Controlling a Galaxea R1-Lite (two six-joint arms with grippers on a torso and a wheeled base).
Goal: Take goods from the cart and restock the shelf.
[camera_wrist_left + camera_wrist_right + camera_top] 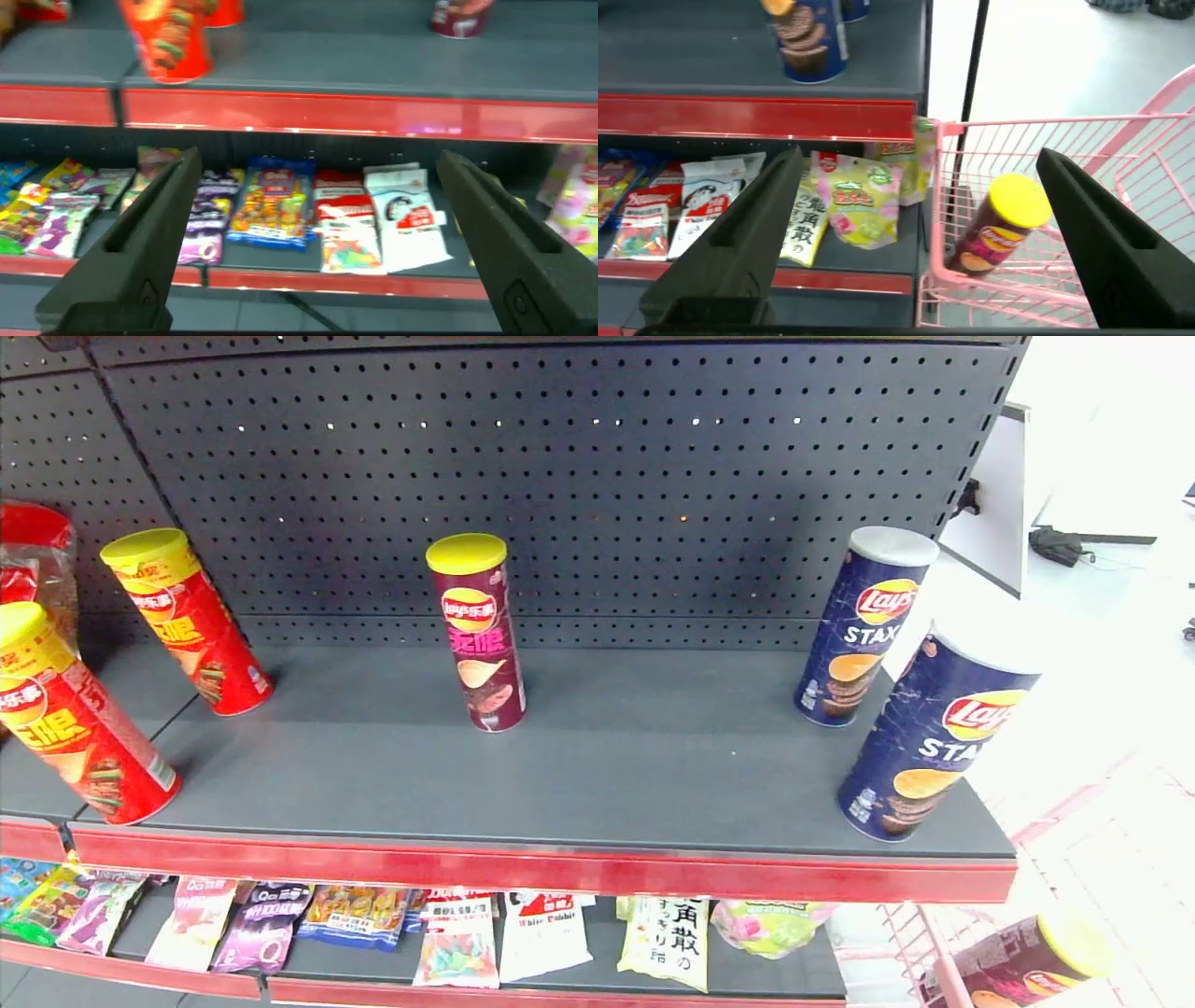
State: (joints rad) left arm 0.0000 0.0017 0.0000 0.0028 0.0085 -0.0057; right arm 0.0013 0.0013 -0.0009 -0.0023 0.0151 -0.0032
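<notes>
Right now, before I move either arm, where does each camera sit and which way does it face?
Head view: on the head, looking forward and down at the upper shelf and its chip cans.
Left wrist view: on the left wrist, facing the snack bags on the lower shelf, with the open left hand framing them.
Right wrist view: on the right wrist, facing the pink cart, with the open right hand in front.
Shared: the maroon can in the cart shows in the head and right wrist views.

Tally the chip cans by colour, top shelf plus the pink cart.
Red cylindrical chip cans with yellow lids: 2
Maroon cylindrical chip cans with yellow lids: 2
Blue cylindrical chip cans with pale lids: 2
Total: 6
</notes>
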